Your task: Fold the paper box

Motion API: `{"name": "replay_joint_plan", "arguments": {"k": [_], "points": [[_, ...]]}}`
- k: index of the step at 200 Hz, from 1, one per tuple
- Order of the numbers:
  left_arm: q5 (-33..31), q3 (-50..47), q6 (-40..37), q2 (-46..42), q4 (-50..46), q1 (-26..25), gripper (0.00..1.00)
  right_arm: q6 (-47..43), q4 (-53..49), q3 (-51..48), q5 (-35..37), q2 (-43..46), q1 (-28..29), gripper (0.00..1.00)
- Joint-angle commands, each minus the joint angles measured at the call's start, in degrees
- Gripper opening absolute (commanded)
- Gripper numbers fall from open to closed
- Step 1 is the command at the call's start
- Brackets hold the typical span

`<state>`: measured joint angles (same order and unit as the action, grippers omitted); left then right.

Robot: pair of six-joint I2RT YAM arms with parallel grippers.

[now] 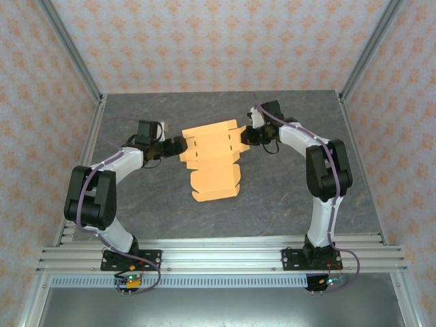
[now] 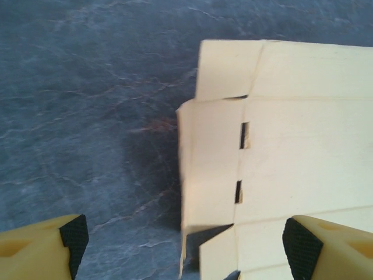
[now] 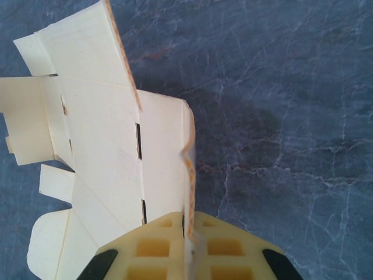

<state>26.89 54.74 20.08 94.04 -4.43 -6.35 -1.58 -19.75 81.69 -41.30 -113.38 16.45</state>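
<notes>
paper box point(image 1: 212, 160): plain tan die-cut cardboard sheet, slotted and flapped, mid grey marbled tabletop point(image 1: 293, 197) between both arms | left claw point(image 1: 178, 146): fingers apart at its left flap | right claw point(image 1: 246, 135): clamped on its right edge

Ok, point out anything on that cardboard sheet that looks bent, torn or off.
The cardboard sheet has a wavy, buckled edge right next to where the right hand pinches it; further along, that edge runs straight. No tear is visible.
</notes>
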Motion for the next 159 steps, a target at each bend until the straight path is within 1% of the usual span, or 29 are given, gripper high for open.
{"name": "replay_joint_plan", "arguments": {"k": [1,10,34,53,67,74,82,96,110,120,128,142,146,152,159], "points": [[1.4,-1.2,-2.6,1.7,6.3,-2.0,0.81,-2.3,0.0,-1.7,-1.5,2.1,-0.3,0.02],[0.0,-1.1,-3.5,2.3,6.0,-2.7,0.76,-2.0,1.2,-3.1,-1.5,2.9,-0.3,0.02],[-1.6,-1.1,-3.1,4.5,6.8,-3.0,0.54,-1.3,2.2,-4.3,-0.4,4.4,-0.4,0.03],[-3.7,-2.0,-2.8,4.8,8.1,-3.3,0.45,-0.3,3.9,-5.8,0.2,5.8,-0.3,0.06],[-5.8,-2.4,-4.2,4.6,8.1,-3.6,0.41,0.1,5.1,-6.8,1.1,6.7,-0.3,0.06],[-5.9,-2.3,-5.2,4.9,7.5,-3.9,0.39,0.1,5.1,-6.9,1.6,7.0,-0.3,0.06],[-5.9,-1.7,-6.3,5.3,6.4,-4.4,0.34,0.3,5.0,-6.9,2.0,7.3,-0.4,0.06],[-5.2,-1.0,-8.0,5.9,5.7,-5.0,0.22,1.4,6.2,-7.6,1.8,8.2,-0.4,0.08],[-3.1,-1.8,-7.8,5.4,8.4,-5.0,0.13,2.6,8.2,-8.9,3.1,9.1,-0.3,0.18],[-2.4,-3.3,-6.9,4.2,11.1,-5.1,0.07,3.6,8.5,-9.6,6.2,10.3,-0.4,0.31],[-2.5,-4.7,-5.7,2.5,13.8,-5.2,0.05,5.5,9.5,-11.0,10.6,12.4,-0.3,0.41],[-3.3,-7.2,-3.9,-0.9,17.7,-5.4,0.04,10.5,13.0,-15.1,17.8,18.0,-0.4,0.53],[-4.1,-7.8,-3.7,-1.9,18.4,-5.8,0.04,11.8,13.4,-16.1,19.7,19.5,-0.3,0.56],[-5.6,-8.7,-3.6,-3.4,19.5,-6.3,0.04,13.7,13.9,-17.3,22.0,22.1,-0.3,0.64],[-7.8,-9.7,-3.8,-5.1,20.6,-7.3,0.04,16.1,14.3,-18.5,24.8,24.8,-0.2,0.69]]}}
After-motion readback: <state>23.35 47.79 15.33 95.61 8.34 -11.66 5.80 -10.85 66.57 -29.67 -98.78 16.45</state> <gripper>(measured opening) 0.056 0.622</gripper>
